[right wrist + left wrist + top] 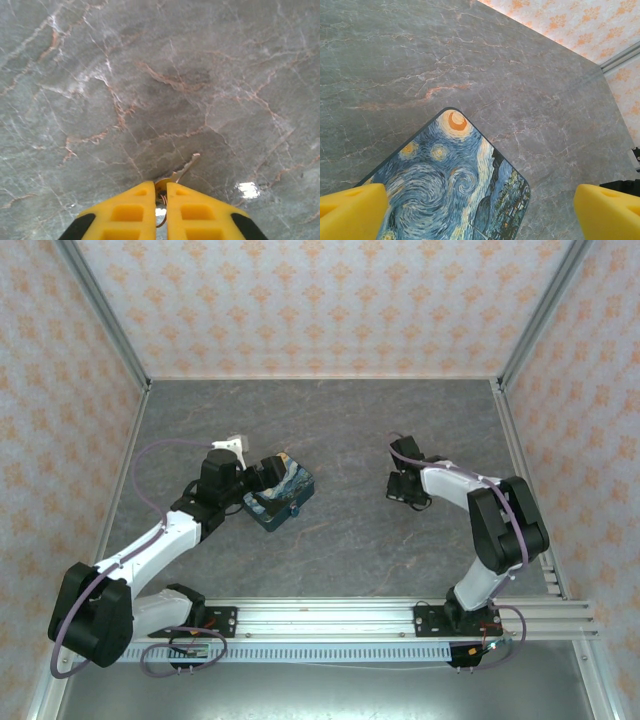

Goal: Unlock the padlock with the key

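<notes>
Key (186, 166) pinched between clamped-together right gripper (161, 194) fingers, blade jutting forward over marble table (100, 75). Left gripper (480, 210) fingers spread wide above painted box (455, 170). From top view, grippers well apart

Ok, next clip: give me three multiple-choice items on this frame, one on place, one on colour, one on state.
1. The painted box lies: A) below the left gripper; B) at the far right; C) at the far back.
2. The fingers of the right gripper are: A) red; B) yellow; C) white.
3. The right gripper is: A) wide open; B) shut on nothing; C) shut on the key.
Answers: 1 A, the left wrist view looks down on it; 2 B, plain in the right wrist view; 3 C, the blade pokes out between closed fingers.
</notes>
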{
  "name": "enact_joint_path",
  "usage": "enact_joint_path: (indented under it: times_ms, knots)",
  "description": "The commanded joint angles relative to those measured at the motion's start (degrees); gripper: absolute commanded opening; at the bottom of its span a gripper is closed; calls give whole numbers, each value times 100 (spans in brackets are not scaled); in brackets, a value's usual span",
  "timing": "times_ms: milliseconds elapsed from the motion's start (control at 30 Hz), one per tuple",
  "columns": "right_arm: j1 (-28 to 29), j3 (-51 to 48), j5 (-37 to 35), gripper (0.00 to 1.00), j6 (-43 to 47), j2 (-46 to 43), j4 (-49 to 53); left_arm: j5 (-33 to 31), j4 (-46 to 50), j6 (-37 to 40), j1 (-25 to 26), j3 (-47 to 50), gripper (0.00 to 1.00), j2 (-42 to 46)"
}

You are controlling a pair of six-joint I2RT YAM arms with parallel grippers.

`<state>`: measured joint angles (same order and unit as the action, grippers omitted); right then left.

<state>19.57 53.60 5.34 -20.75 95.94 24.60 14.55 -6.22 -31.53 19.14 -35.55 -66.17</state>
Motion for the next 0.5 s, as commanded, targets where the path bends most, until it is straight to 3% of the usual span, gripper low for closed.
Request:
enact_joint_path:
  times_ms: [0,300,467]
  knots:
    - [34,-25,-50,7,18,101,212,-135,128,-2,51,-179,96,60]
    - [47,-135,-201,0,154,-389,186,-179,233,-55,55,-235,97,195]
    - [45,-317,151,0,320,-925,-133,-110,263,-168,55,-301,97,329]
